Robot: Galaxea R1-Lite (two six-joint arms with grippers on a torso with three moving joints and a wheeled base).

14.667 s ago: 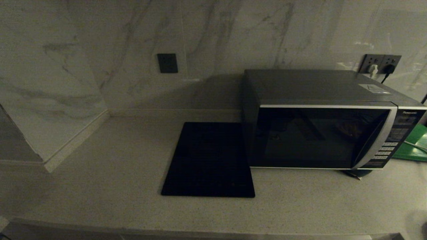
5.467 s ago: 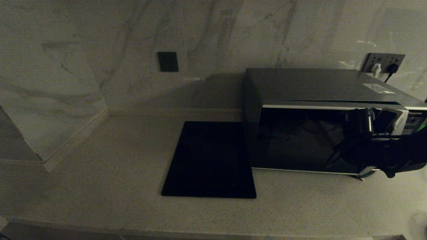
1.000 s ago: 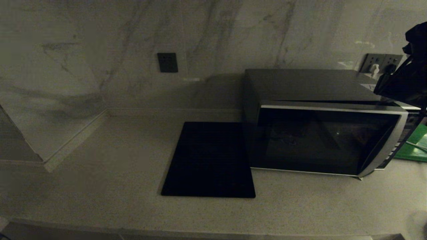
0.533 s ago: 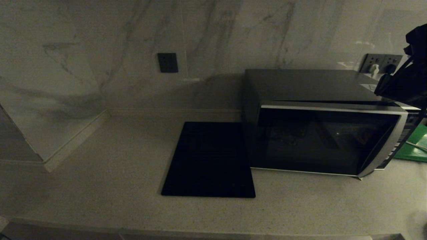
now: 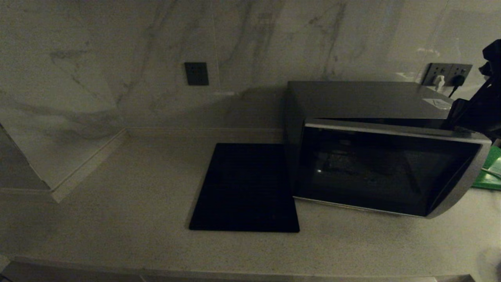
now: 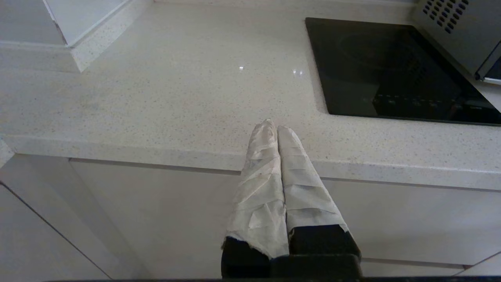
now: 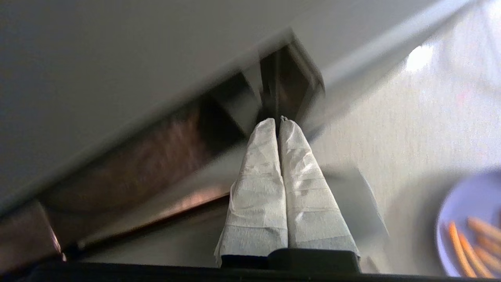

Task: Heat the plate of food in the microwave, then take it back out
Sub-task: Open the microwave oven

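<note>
Plate of food (image 7: 471, 229): on the counter beside the microwave (image 5: 368, 102), not yet inside. Door (image 5: 387, 172) ajar, swung partway out at its right edge. Right gripper (image 7: 278, 120), jaws pressed together and empty, hooked behind the door's top right corner. Probably the door-opening step. Next: drag the door fully wide, then go for the plate. Left gripper (image 6: 273, 126) parked, closed, at the counter's front edge.

The microwave (image 5: 375, 145), a large dark grey box with a black glass door and curved silver trim, stands on the desk (image 5: 117, 203) against the marble wall; its door hangs slightly ajar, swung out at the right edge. The plate of food (image 7: 471, 227) (pale lavender, bearing orange sticks) lies on the desk beside it.
</note>
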